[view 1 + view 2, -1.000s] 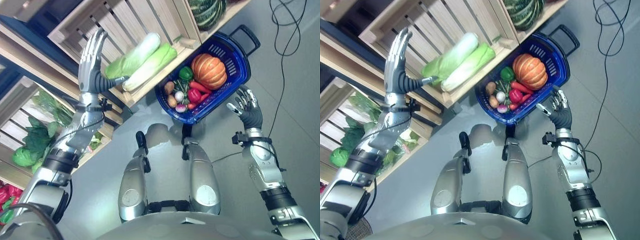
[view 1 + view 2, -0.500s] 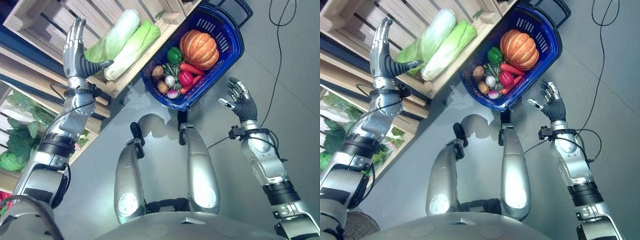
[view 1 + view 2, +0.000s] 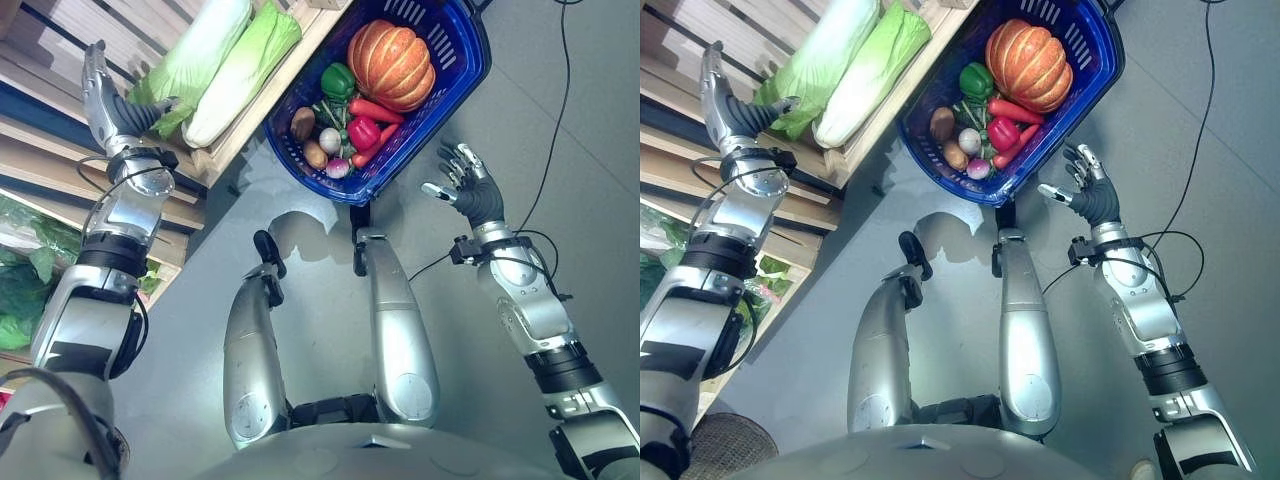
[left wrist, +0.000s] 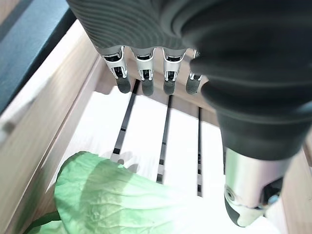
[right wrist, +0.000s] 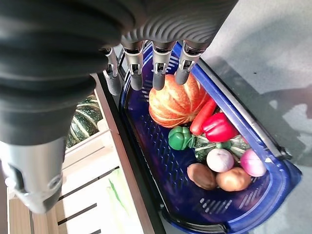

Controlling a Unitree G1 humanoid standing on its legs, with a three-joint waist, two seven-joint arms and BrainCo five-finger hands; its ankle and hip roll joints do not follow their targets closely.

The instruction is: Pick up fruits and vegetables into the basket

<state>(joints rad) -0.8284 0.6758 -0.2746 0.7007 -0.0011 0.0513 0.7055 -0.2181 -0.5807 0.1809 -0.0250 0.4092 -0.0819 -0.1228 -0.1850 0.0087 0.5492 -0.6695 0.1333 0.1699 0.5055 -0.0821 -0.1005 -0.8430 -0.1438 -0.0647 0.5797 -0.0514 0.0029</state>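
Shifted nearer the cabbages (image 3: pixel 215 68) at the crate's (image 4: pixel 87 122) front edge: left hand (image 3: pixel 108 108), fingers spread, empty; reach step, grasp pending; basket (image 3: pixel 455 85) part-filled.

basket (image 3: pixel 462 80): blue | pumpkin (image 3: pixel 391 64): orange, pale ribs | bell peppers: green (image 3: pixel 337 79), red (image 3: pixel 363 131) | cabbages (image 3: pixel 240 70): pale green-white | crate (image 4: pixel 78 117): light wood

No readable text, no labels, no numbers — none on any surface in view
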